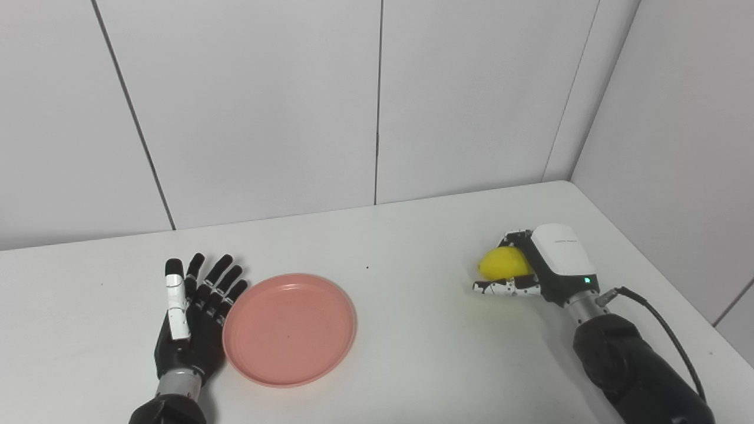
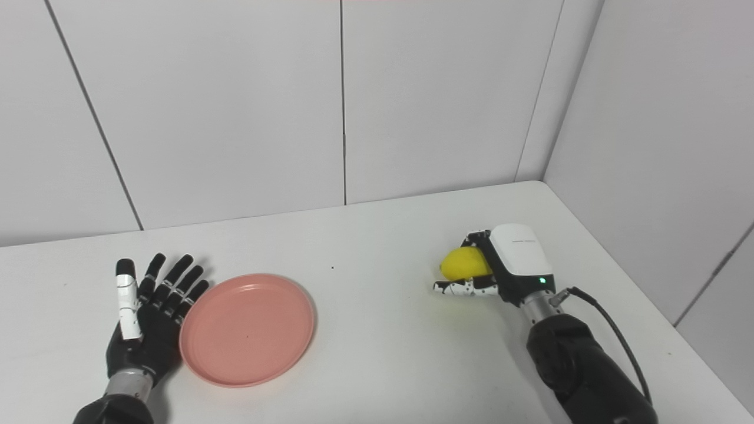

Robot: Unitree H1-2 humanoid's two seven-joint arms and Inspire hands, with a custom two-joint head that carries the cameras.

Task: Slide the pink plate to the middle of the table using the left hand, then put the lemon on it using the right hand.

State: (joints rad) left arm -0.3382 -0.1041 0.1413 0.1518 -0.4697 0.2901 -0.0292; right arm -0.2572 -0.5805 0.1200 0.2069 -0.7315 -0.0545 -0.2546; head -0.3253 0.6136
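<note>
I see the left hand (image 1: 191, 318) flat and released, fingers spread, touching the left rim of the pink plate (image 1: 289, 328), which sits left of centre on the white counter (image 1: 412, 330). Right hand (image 1: 539, 265) is grasping the lemon (image 1: 503, 262) at the counter's right side. Small print on its white housing, too small to read.
</note>
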